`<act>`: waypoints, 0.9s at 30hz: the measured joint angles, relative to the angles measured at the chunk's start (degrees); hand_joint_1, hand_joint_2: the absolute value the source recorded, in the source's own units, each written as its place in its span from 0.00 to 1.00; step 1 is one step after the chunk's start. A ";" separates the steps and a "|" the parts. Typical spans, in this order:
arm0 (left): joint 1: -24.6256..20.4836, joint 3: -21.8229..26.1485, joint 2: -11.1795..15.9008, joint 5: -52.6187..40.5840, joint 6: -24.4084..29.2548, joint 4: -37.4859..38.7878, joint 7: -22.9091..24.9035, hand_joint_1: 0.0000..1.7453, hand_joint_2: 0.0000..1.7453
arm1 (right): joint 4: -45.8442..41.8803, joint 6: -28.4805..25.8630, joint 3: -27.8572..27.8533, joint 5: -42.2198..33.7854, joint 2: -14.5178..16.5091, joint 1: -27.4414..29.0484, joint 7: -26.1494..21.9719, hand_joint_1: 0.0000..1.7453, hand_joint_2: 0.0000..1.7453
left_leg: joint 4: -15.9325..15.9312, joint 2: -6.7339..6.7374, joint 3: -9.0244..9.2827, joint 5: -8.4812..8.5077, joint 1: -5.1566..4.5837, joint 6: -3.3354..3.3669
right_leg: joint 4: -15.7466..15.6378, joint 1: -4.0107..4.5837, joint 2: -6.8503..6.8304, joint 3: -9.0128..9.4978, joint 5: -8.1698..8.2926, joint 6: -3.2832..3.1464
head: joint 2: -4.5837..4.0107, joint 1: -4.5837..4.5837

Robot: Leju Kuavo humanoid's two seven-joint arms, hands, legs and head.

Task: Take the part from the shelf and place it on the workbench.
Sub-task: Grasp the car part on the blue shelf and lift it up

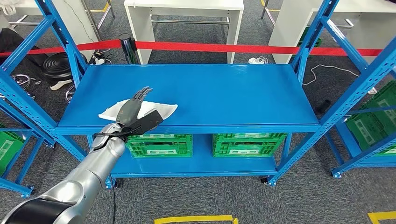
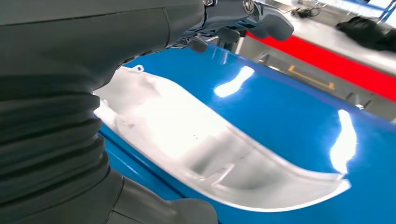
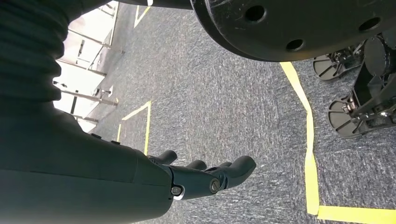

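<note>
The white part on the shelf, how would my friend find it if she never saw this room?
Look at the big blue shelf in the middle. On its top board, near the front left edge, lies the white part, flat, curved and pale. The robot's left hand reaches over it, and it is the only white thing on that board.

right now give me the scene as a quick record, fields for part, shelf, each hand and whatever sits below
part: white curved part lying flat on the top deck, near the front left edge
shelf: blue metal shelf, top deck otherwise bare
left hand: left hand stretched out over the part, fingers extended; whether it touches the part cannot be told
right hand: right hand hanging by the robot's side above grey carpet, fingers loosely apart, holding nothing
below: two green crates side by side on the lower deck
behind: red barrier tape across the far side
</note>
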 joint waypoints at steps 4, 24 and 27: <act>-0.42 -0.34 0.61 -1.29 0.32 0.98 1.29 0.00 1.00 | 0.00 -0.09 -0.08 0.16 0.02 -0.06 0.27 0.00 0.00 | -0.04 0.00 0.03 0.01 0.00 -0.02 | 0.03 0.07 0.00 0.00 -0.01 -0.01 | 0.00 -0.01; -0.44 -1.29 6.33 -3.51 -0.07 3.28 3.33 0.00 1.00 | 0.00 0.12 -0.08 1.57 0.03 -0.06 -0.63 0.00 0.00 | -0.23 -0.05 0.13 0.12 0.09 -0.23 | 0.08 0.16 -0.03 0.00 -0.07 -0.12 | 0.00 -0.02; -0.44 -1.29 6.34 -3.51 -0.07 3.29 3.33 0.00 1.00 | 0.00 0.12 -0.09 1.57 0.03 -0.06 -0.63 0.00 0.00 | -0.23 -0.05 0.13 0.12 0.09 -0.23 | 0.08 0.16 -0.03 0.00 -0.07 -0.12 | 0.00 -0.01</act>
